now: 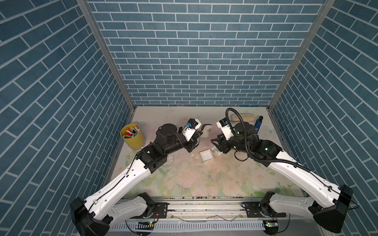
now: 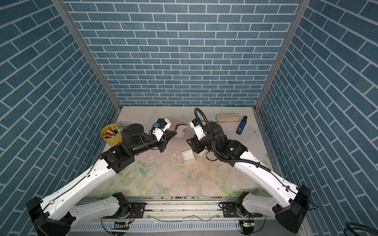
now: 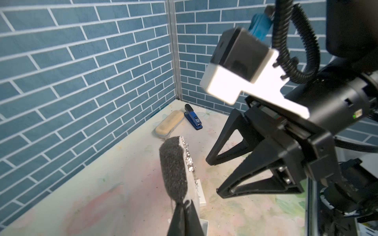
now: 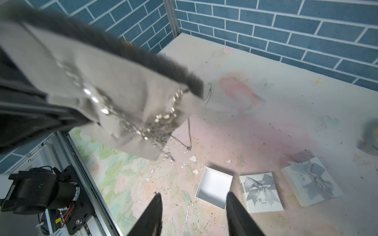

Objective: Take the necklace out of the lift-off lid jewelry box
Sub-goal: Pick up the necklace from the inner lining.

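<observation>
Your left gripper point(image 3: 184, 204) pinches the foam insert point(image 3: 173, 169), necklace point(image 3: 189, 159) draped on it, above the empty box base point(image 4: 214, 187); the right gripper point(image 4: 193, 194), jaws spread, holds nothing, so unhooking likely remains.

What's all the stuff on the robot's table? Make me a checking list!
Surface: floral tabletop, flaky and speckled.
Job's things: box base open, empty; bow lid beside it; necklace on foam insert, lifted off the table.
Clutter: marker cup, stapler, beige case, second bow box.
Grippers: left gripper shut on foam insert; right gripper open, empty.
Cables: black hose arches over right arm.
Surroundings: blue brick walls.
</observation>
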### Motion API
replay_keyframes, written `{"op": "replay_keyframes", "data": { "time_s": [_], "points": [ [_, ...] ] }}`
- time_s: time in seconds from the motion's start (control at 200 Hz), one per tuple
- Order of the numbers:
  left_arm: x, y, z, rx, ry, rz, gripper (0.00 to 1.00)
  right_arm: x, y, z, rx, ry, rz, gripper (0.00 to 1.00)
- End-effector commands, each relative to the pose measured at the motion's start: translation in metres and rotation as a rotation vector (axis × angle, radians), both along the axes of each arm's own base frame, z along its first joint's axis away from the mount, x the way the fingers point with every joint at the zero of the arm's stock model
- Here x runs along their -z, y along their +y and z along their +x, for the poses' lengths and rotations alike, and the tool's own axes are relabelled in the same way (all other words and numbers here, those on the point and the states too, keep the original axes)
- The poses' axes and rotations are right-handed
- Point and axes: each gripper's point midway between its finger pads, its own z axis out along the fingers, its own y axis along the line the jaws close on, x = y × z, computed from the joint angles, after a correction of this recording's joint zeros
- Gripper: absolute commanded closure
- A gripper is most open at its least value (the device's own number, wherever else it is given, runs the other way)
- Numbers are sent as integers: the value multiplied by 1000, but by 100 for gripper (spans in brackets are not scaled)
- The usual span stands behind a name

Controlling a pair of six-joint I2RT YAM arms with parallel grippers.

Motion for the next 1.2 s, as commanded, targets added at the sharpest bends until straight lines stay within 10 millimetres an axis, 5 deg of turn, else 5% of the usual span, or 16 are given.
{"op": "replay_keyframes", "data": {
  "time_s": [0.0, 0.72, 0.905, 1.12, 1.195],
  "points": [
    [30, 23, 5, -97, -11, 238, 98, -9, 15, 3, -64, -80, 45, 43],
    [-5, 25, -5, -160, -139, 281, 99, -13, 72, 33, -134, -157, 145, 41],
    [-4, 25, -4, -173, -143, 298, 99, -17, 75, 38, -123, -191, 154, 54],
    [1, 29, -1, -196, -141, 315, 99, -20, 67, 34, -116, -229, 159, 99],
    [4, 30, 0, -207, -141, 321, 99, -22, 63, 32, -115, -244, 160, 100]
  ]
}}
